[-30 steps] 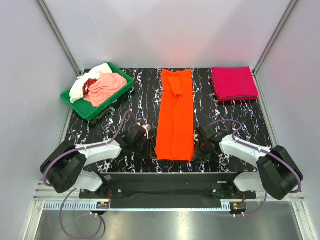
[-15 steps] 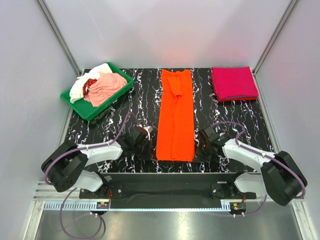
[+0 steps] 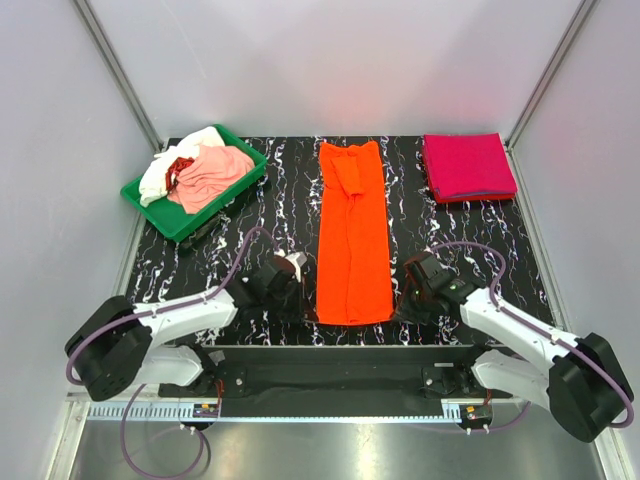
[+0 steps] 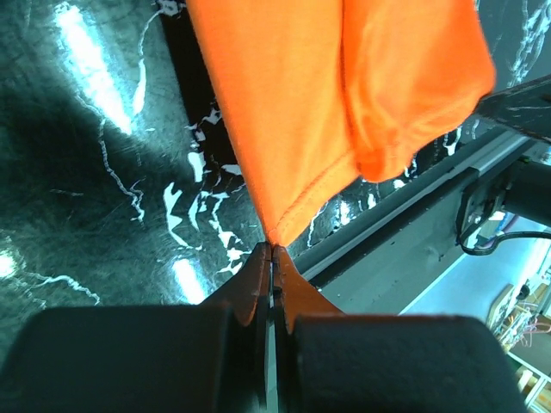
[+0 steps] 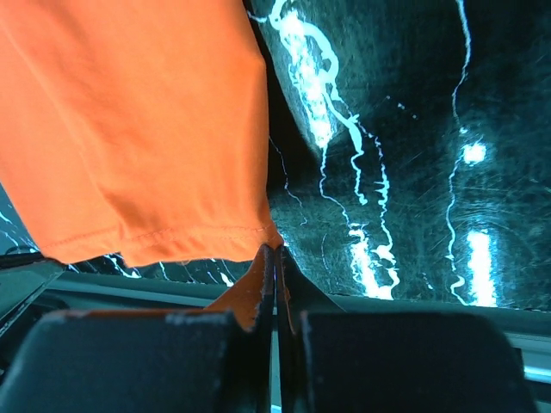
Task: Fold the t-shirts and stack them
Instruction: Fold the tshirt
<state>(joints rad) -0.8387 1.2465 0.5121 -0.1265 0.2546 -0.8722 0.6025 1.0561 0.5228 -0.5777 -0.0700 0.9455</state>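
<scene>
Bright orange cloth t-shirt, a long strip, has its near corners pinched by your left gripper and right gripper; next, I judge, lift both evenly toward the far end.

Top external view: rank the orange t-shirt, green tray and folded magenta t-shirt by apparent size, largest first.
1. orange t-shirt: a long strip that covers the most area.
2. green tray: clearly less, counting the heaped clothes inside.
3. magenta t-shirt: a folded square, the smallest.
</scene>
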